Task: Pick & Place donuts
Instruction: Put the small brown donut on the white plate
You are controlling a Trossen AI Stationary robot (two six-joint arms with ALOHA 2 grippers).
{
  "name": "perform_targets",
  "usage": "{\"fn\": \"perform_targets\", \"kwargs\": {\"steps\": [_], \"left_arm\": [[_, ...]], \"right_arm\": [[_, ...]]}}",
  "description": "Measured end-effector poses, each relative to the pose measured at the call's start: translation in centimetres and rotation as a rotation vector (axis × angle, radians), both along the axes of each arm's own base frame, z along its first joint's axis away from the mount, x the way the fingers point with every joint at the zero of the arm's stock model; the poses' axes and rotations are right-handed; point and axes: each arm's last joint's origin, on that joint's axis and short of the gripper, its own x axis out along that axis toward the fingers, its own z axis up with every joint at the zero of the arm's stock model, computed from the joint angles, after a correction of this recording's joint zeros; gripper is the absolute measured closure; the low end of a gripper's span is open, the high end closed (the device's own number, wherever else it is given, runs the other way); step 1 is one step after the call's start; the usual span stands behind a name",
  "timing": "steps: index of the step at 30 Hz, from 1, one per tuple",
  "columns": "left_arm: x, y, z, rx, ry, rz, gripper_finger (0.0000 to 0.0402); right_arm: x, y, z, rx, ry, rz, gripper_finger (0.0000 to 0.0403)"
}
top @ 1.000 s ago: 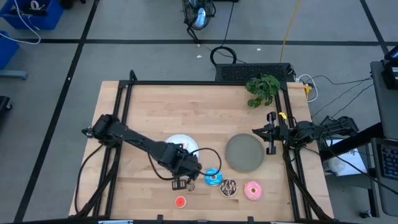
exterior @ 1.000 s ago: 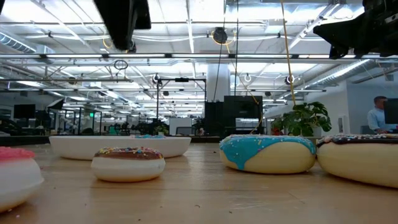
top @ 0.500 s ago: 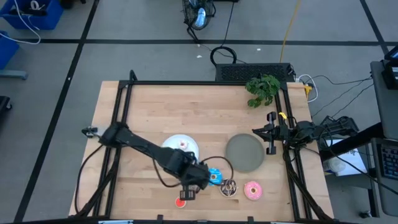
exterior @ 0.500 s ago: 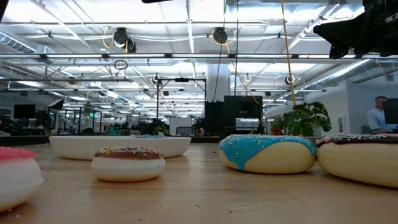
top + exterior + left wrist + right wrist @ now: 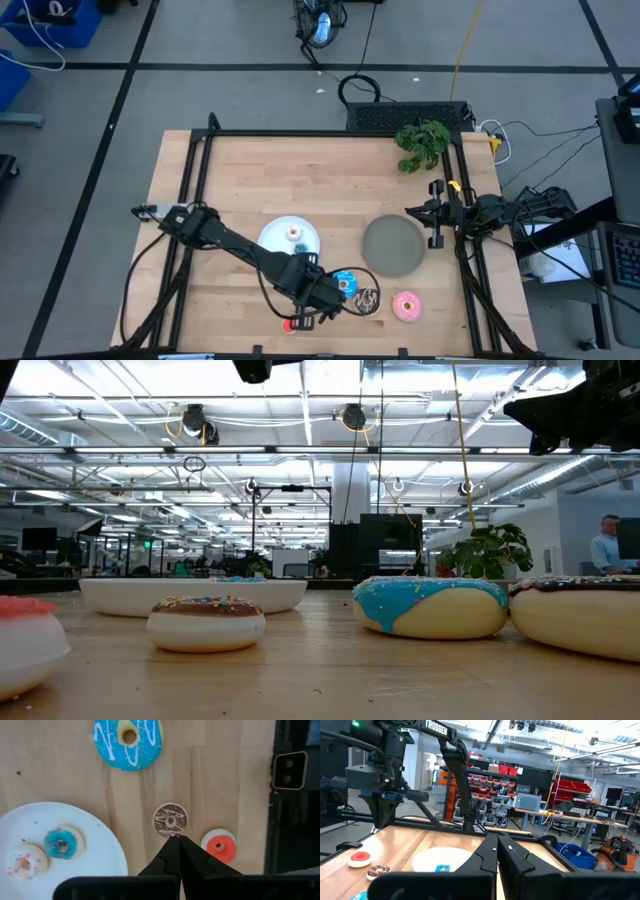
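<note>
My left gripper [image 5: 175,838] is shut and points straight down, high above the table's near side [image 5: 310,300]. Below its tips lie a small brown donut [image 5: 170,819] and a small red donut [image 5: 219,845], flat on the wood. The large blue donut [image 5: 345,283], the chocolate donut [image 5: 368,300] and the pink donut [image 5: 406,306] lie in a row to the right. A white plate [image 5: 95,855] holds a small blue donut [image 5: 61,843] and a white-pink donut [image 5: 22,862]. My right gripper [image 5: 497,837] waits shut at the right edge [image 5: 437,215].
An empty grey plate [image 5: 392,245] sits right of the white plate [image 5: 290,238]. A green plant [image 5: 422,143] stands at the far right corner. A black frame rail [image 5: 200,170] runs around the table. Bare wood lies across the far half.
My left gripper has moved from beside the white plate toward the table's near edge and a little right, staying shut and rolling slightly. The white plate, half covered by the arm before, now shows with its donuts. No donut has moved.
</note>
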Motion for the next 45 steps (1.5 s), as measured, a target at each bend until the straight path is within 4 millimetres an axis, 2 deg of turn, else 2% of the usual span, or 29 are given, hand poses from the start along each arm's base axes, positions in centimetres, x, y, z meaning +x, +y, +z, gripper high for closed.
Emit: {"fn": "perform_targets", "kwargs": {"steps": [8, 13, 20, 31, 35, 45], "left_arm": [[-0.4, -0.5, -0.7, 0.063, 0.001, -0.137, 0.0394], [-0.3, -0.5, -0.8, 0.062, 0.001, -0.136, 0.0398], [-0.3, -0.5, -0.8, 0.061, 0.001, -0.130, 0.0383], [0.2, -0.7, -0.7, 0.048, -0.061, -0.183, 0.0393], [0.2, -0.7, -0.7, 0.048, -0.057, -0.186, 0.0347], [-0.1, -1.3, -0.7, 0.043, -0.054, -0.219, 0.0182]], "right_arm": [[0.0, 0.0, 0.0, 0.000, 0.000, 0.000, 0.0403], [0.0, 0.0, 0.0, 0.000, 0.000, 0.000, 0.0403], [0.0, 0.0, 0.0, 0.000, 0.000, 0.000, 0.0403], [0.0, 0.0, 0.0, 0.000, 0.000, 0.000, 0.0403], [0.0, 0.0, 0.0, 0.000, 0.000, 0.000, 0.0403], [0.0, 0.0, 0.0, 0.000, 0.000, 0.000, 0.0403]]}}
